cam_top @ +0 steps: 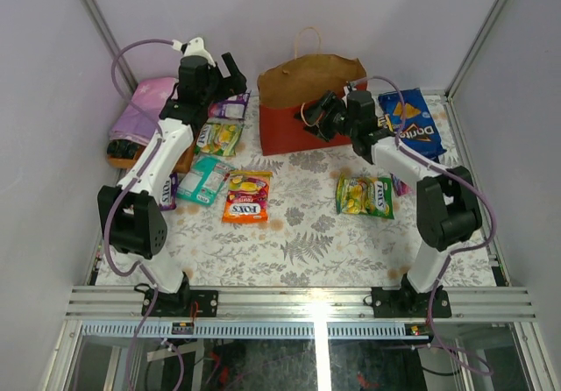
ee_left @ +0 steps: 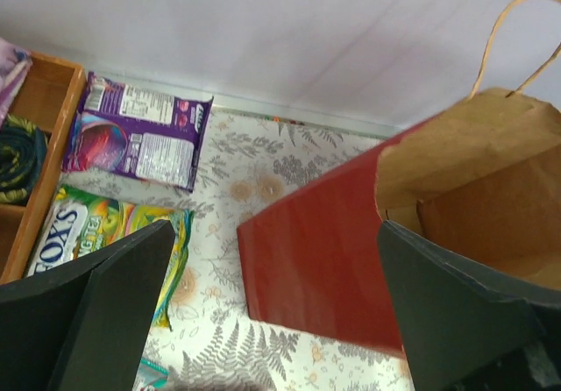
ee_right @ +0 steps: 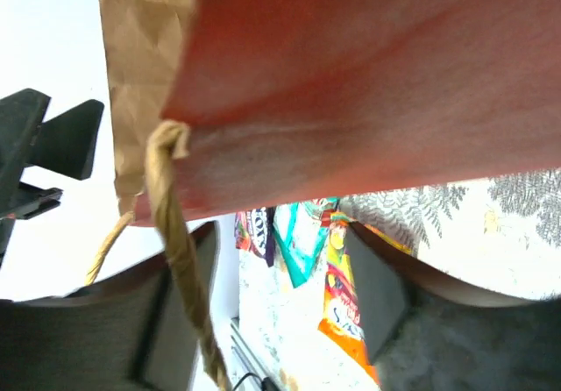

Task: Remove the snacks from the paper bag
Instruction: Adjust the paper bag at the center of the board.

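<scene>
Paper bag (cam_top: 298,130) standing at the far middle of the desk (cam_top: 298,242), red front facing the arms, mouth gaping, brown kraft inside on show. Snacks lying flat on the desk all around it: blue Doritos bag (cam_top: 412,124) off to its right, yellow-green candy bag (cam_top: 366,195) nearer on the right, orange Fox's bag (cam_top: 247,198) and teal pouch (cam_top: 204,179) nearer on the left, green Fox's pack (cam_top: 219,137) and purple pack (cam_top: 231,106) just left of the red wall. Left jaws spread wide, hovering by the bag's left side, gripping nothing. Right jaws up against the red front near the rim, parted, with the cord handle (ee_right: 180,259) dangling across one finger (ee_right: 105,338); not pinching anything, far as can be seen. Pink-purple cloth (cam_top: 145,102) over in the far left corner.
</scene>
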You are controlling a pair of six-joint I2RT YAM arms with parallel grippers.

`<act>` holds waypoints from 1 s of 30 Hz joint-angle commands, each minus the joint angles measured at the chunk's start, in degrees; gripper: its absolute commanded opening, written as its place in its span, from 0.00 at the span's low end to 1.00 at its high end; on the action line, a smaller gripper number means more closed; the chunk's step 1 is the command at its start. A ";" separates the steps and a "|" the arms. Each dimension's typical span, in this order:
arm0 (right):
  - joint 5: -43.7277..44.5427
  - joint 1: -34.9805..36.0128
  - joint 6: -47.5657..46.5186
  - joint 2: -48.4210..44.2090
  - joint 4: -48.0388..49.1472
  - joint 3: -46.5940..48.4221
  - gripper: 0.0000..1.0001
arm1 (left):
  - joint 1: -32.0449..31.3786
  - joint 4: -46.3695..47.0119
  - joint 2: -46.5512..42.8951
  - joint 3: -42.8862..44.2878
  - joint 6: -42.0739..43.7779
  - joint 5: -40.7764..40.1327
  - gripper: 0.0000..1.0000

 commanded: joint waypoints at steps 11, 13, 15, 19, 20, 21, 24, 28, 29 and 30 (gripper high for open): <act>-7.27 -7.83 -3.67 -23.35 10.05 -16.53 0.99 | 0.17 21.23 -16.02 -27.19 -15.08 1.54 1.00; -9.19 -12.86 3.73 -26.61 21.48 -23.24 0.99 | -0.43 27.09 -18.54 -33.76 -18.83 3.45 1.00; -9.35 -15.74 7.30 -28.67 26.54 -26.49 0.99 | -2.28 29.28 -19.78 -37.62 -19.88 3.79 1.00; -4.27 -18.31 9.74 -33.55 28.14 -30.57 1.00 | -7.36 27.84 -19.07 -40.90 -18.05 2.54 1.00; -2.10 -18.61 9.79 -34.83 27.94 -32.16 1.00 | -8.26 28.00 -18.31 -41.51 -17.89 2.90 0.98; 0.16 -18.75 9.09 -35.75 26.21 -33.37 0.97 | -9.05 28.78 -17.29 -42.13 -17.64 3.75 0.93; 4.77 -18.74 4.45 -35.01 15.10 -33.26 0.71 | -10.79 30.81 -12.90 -42.67 -17.65 6.73 0.72; 3.12 -17.79 -0.20 -24.71 7.64 -30.00 0.39 | -11.30 35.26 -5.10 -41.96 -20.48 8.95 0.52; 2.20 -17.39 -0.33 -21.56 8.06 -29.50 0.33 | -11.30 36.16 -3.26 -41.17 -20.81 9.02 0.51; 1.31 -16.23 -0.07 -18.31 10.11 -29.23 0.29 | -11.30 36.50 -1.29 -40.01 -21.04 8.98 0.50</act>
